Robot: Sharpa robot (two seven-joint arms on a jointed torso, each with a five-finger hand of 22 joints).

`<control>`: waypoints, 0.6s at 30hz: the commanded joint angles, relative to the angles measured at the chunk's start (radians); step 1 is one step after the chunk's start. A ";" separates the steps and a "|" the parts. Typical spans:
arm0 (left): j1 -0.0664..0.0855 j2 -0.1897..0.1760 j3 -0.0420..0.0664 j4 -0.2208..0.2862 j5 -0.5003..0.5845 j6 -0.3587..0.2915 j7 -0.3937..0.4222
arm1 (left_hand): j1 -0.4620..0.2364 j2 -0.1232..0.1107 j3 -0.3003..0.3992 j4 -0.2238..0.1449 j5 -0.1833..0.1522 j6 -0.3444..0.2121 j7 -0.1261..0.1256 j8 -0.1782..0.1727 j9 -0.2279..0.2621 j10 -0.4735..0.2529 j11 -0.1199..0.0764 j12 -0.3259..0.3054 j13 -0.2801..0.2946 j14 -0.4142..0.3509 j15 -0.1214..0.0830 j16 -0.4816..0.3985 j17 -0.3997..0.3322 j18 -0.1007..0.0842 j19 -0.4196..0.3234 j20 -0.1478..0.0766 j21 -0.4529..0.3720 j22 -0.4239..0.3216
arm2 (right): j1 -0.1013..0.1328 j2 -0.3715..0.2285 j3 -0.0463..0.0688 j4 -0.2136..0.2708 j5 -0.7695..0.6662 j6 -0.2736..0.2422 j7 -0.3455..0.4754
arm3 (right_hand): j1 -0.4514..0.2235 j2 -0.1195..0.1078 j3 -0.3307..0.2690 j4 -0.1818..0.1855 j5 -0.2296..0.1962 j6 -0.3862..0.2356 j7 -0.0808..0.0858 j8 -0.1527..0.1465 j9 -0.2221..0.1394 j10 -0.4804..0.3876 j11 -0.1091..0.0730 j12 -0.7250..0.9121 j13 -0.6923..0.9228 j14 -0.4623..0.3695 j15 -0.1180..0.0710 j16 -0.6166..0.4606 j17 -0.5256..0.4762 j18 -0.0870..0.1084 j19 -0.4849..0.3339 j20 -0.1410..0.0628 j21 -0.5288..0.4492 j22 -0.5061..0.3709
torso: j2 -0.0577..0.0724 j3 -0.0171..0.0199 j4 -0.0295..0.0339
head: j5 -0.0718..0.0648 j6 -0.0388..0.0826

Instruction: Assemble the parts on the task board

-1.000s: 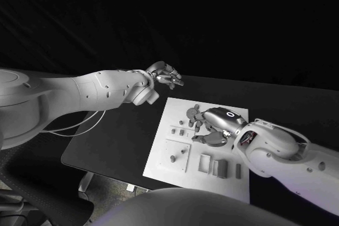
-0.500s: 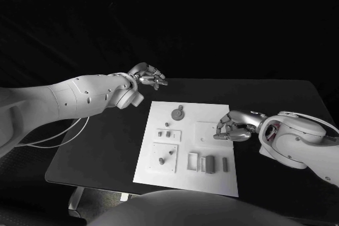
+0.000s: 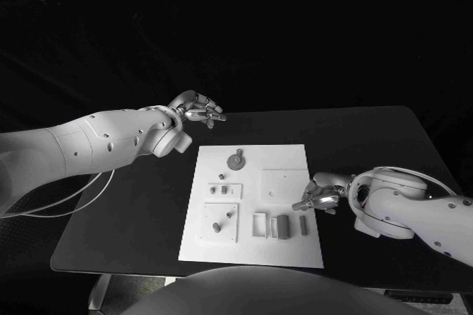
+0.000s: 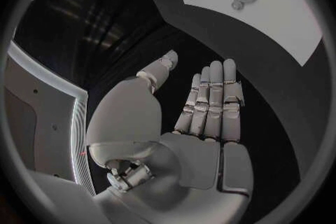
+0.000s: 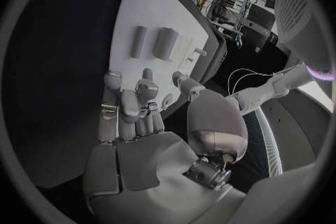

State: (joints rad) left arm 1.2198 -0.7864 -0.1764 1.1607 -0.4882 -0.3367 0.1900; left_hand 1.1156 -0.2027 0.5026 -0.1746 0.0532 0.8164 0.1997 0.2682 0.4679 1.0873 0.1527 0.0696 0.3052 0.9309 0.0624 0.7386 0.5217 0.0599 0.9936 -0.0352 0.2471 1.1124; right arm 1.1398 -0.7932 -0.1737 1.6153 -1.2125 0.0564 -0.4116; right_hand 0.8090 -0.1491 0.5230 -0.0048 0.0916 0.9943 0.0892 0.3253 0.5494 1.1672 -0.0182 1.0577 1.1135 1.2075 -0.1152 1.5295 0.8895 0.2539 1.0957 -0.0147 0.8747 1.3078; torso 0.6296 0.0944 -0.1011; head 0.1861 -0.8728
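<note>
We see right hand (image 3: 317, 197) pulled back from board centre to right edge of task board (image 3: 286, 253), fingers apart, holding nothing. Left hand (image 3: 197, 108) hovers upper left, spread, empty. Parts untouched: gear (image 3: 236, 160), blocks (image 3: 283, 225). No part picked yet.

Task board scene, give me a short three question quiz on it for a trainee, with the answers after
1. True or false: the left hand holds a part.
2. Which hand is nearer the task board? A) left B) right
3. Fill in: the round gear lies at the board's ___ end, far or near, from the robot.

Key:
1. False. In the left wrist view its fingers are straight and empty, beyond the board's far left corner.
2. B. The right hand is at the board's right edge.
3. Far.
</note>
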 commanded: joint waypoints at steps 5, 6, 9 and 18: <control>0.000 0.001 0.000 0.014 0.008 0.014 0.002 | -0.012 0.003 -0.002 0.009 0.001 -0.009 0.000 0.003 -0.002 -0.006 -0.001 0.001 -0.001 0.007 0.000 -0.007 0.002 0.011 0.007 -0.001 -0.006 0.001 | -0.019 0.046 -0.009 -0.015 0.003 -0.018 -0.076 | -0.026 -0.086 0.049 0.064 -0.019 -0.030 0.015 -0.022 -0.001 -0.018 0.010 0.016 0.002 0.001 0.005 0.003 -0.005 0.008 0.005 -0.011 0.007 0.016 | -0.005 -0.0018 -0.0034 | -0.024 0.000; 0.000 0.001 0.000 0.015 0.008 0.014 0.002 | -0.012 0.003 -0.002 0.009 0.001 -0.009 0.000 0.003 -0.002 -0.006 -0.001 0.001 -0.001 0.007 0.000 -0.007 0.002 0.012 0.007 -0.001 -0.006 0.001 | -0.023 0.051 -0.010 -0.017 -0.001 -0.019 -0.075 | -0.027 -0.089 0.053 0.070 -0.021 -0.031 0.016 -0.023 -0.001 -0.019 0.011 0.017 0.002 0.001 0.005 0.003 -0.005 0.008 0.005 -0.010 0.008 0.016 | -0.004 -0.0021 -0.0030 | -0.028 0.000; 0.000 0.003 0.000 0.017 0.008 0.015 0.001 | -0.012 0.003 -0.001 0.009 0.001 -0.009 0.000 0.003 -0.002 -0.006 -0.001 0.001 -0.001 0.007 0.000 -0.007 0.002 0.012 0.007 -0.002 -0.006 0.001 | -0.030 0.067 -0.011 -0.023 -0.013 -0.018 -0.075 | -0.027 -0.095 0.056 0.077 -0.022 -0.033 0.016 -0.024 0.000 -0.019 0.012 0.019 0.001 0.004 0.006 0.004 0.001 0.008 0.006 -0.011 0.009 0.016 | -0.003 -0.0029 -0.0042 | -0.026 0.000; 0.000 0.002 0.000 0.022 0.008 0.017 0.001 | -0.012 0.002 -0.001 0.009 0.001 -0.010 0.000 0.003 -0.002 -0.007 -0.001 0.001 -0.002 0.007 0.000 -0.008 0.003 0.012 0.007 -0.002 -0.006 0.002 | -0.038 0.098 -0.026 -0.031 -0.030 0.027 -0.084 | -0.033 -0.111 0.062 0.100 -0.026 -0.027 0.015 -0.021 0.006 -0.018 0.011 0.028 0.003 0.015 0.006 0.009 0.022 0.008 0.008 -0.012 0.014 0.017 | -0.001 -0.0026 -0.0039 | -0.024 0.000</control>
State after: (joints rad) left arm 1.2195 -0.7860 -0.1766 1.1795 -0.4869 -0.3325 0.1871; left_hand 1.1117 -0.1987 0.4998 -0.1720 0.0532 0.8164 0.1997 0.2681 0.4673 1.0875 0.1525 0.0696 0.3052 0.9309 0.0624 0.7351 0.5225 0.0600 0.9934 -0.0350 0.2467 1.1132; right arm 1.1036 -0.6992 -0.1993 1.5836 -1.2220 0.0495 -0.4837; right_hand 0.7742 -0.2502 0.5849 0.0894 0.0696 0.9663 0.1052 0.3074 0.5541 1.1479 -0.0115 1.0807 1.1158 1.2142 -0.1083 1.5334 0.9103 0.2435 1.1012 -0.0201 0.8828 1.3076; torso 0.6273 0.0916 -0.1047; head 0.1611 -0.8728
